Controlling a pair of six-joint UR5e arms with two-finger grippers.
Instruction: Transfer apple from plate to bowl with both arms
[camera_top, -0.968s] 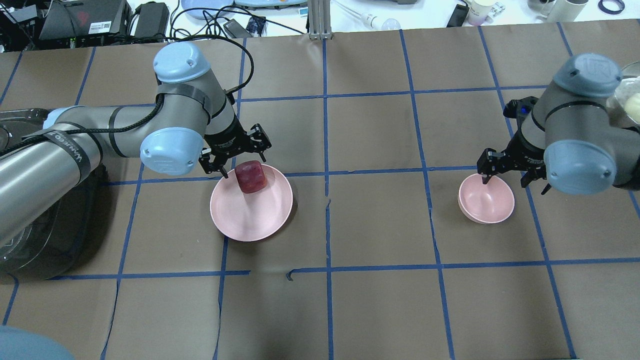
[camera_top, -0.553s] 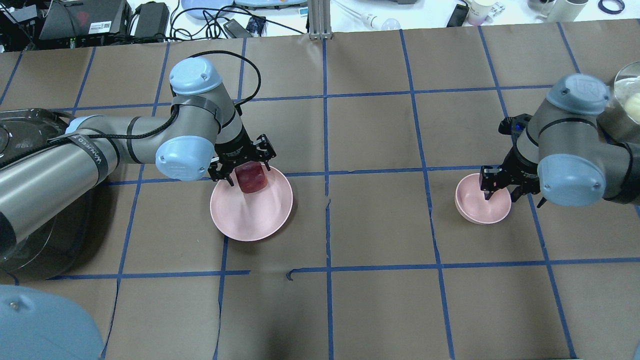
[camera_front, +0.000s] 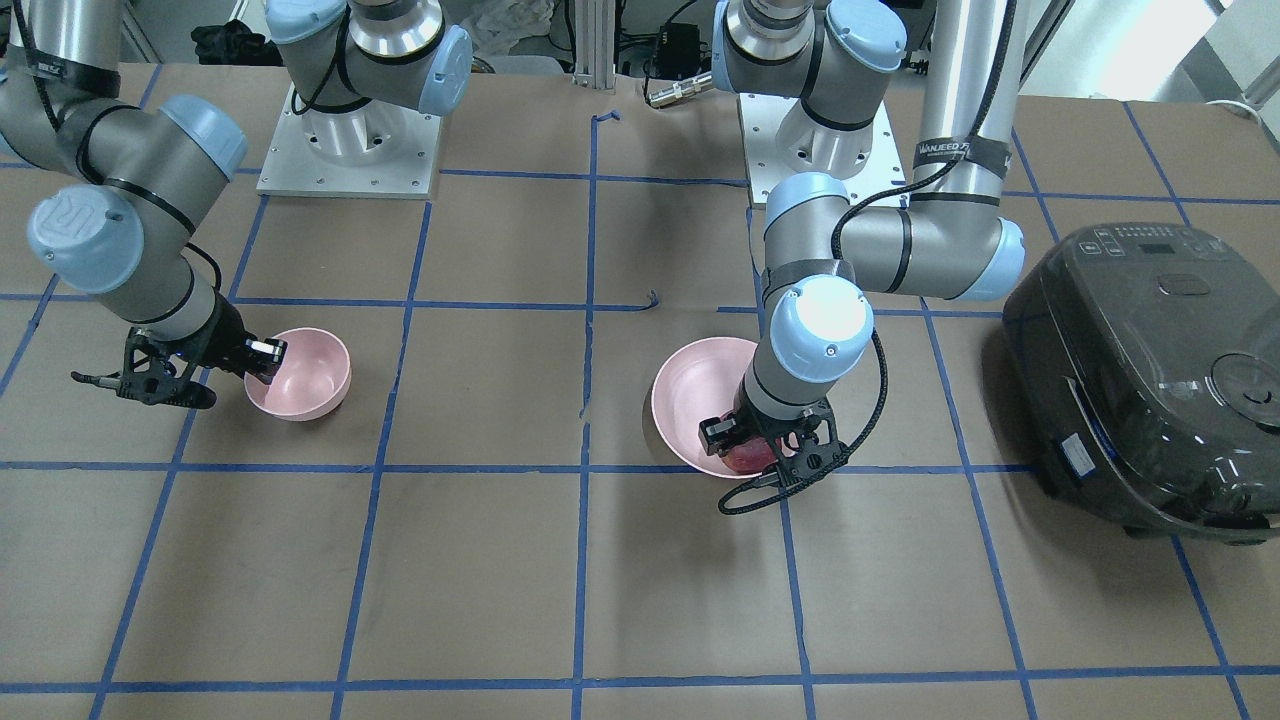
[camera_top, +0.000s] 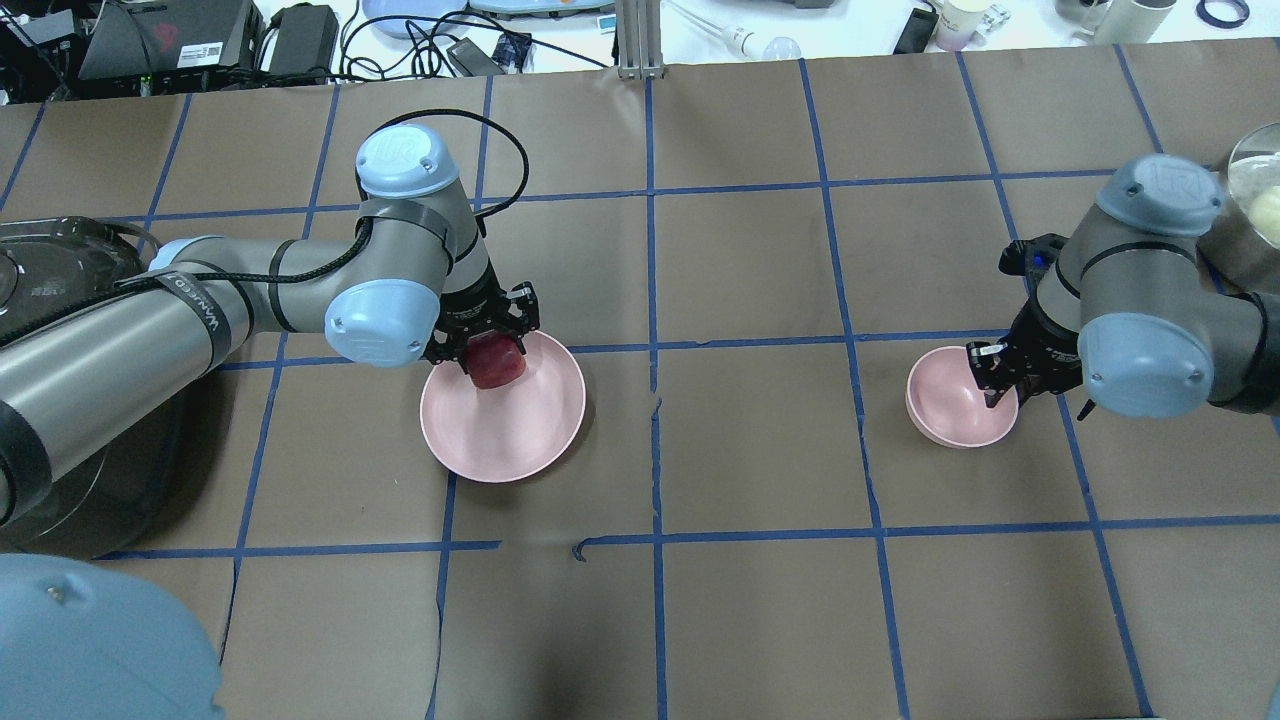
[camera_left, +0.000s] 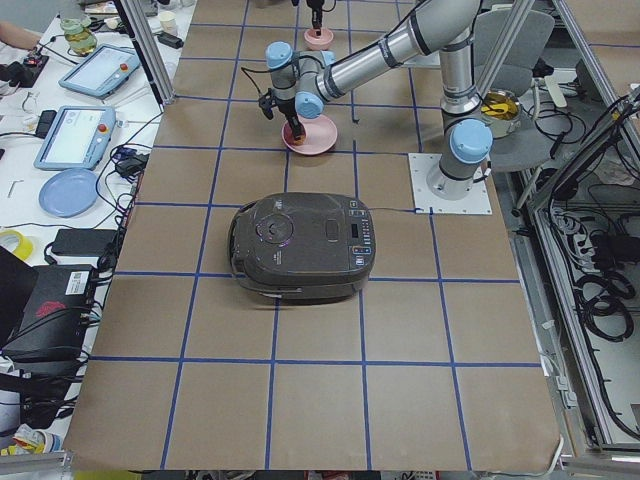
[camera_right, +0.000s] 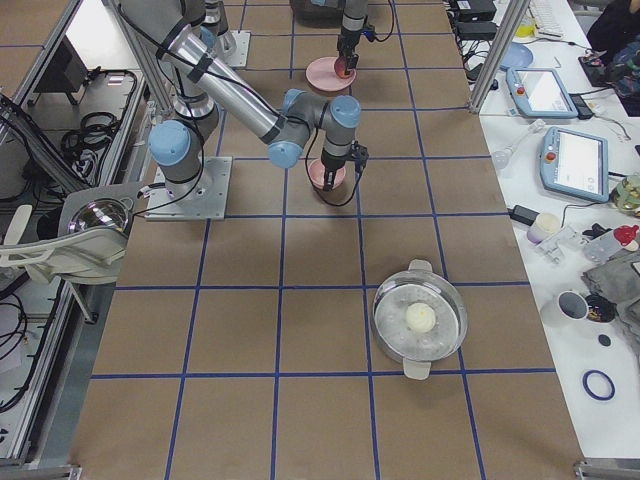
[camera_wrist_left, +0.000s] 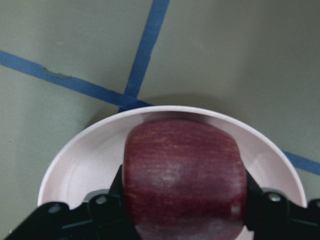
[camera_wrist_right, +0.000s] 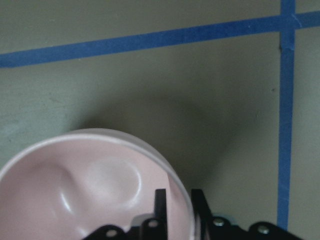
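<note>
The dark red apple (camera_top: 497, 364) sits at the far edge of the wide pink plate (camera_top: 510, 435). My left gripper (camera_top: 494, 346) is down over the apple, a finger pressed on each side, as the left wrist view shows on the apple (camera_wrist_left: 185, 175) and plate (camera_wrist_left: 75, 167). The front view shows the apple (camera_front: 748, 459) half hidden under that gripper (camera_front: 765, 450). The small pink bowl (camera_top: 948, 408) stands at the right. My right gripper (camera_top: 994, 383) is closing on its right rim, one finger inside and one outside; the right wrist view shows the bowl (camera_wrist_right: 75, 190) and the fingers (camera_wrist_right: 160, 200).
A black rice cooker (camera_front: 1150, 370) stands beside my left arm, at the left edge in the overhead view (camera_top: 50, 260). A lidded steel pot (camera_right: 420, 320) stands beyond my right arm. Brown paper with blue tape lines covers the table (camera_top: 750, 450).
My left gripper came down over the apple and closed its fingers onto it. My right gripper moved onto the bowl's right rim and is closing; the bowl shifted slightly left.
</note>
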